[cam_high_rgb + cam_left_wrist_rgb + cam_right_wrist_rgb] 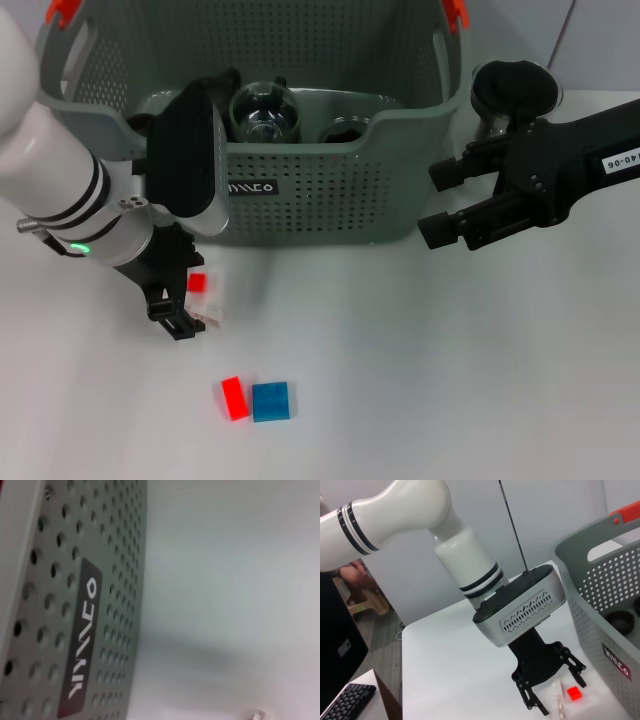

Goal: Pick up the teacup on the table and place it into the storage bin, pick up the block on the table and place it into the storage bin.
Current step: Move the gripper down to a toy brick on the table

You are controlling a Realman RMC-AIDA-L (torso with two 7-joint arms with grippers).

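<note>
The grey storage bin (320,190) stands at the back of the table, and its wall with the black label (82,640) fills the left part of the left wrist view. A clear glass teacup (262,112) lies inside it. My left gripper (185,295) points down at the table in front of the bin's left corner. It is open, with a small red block (197,283) between its fingers, resting on the table beside a translucent piece (212,316). The right wrist view shows this gripper (555,685) and red block (575,694) too. My right gripper (438,200) hovers open and holds nothing, to the right of the bin.
A red block (233,397) and a blue block (271,401) lie side by side on the white table nearer to me. A second dark round vessel (345,130) sits in the bin. Orange clips (455,12) mark its rim.
</note>
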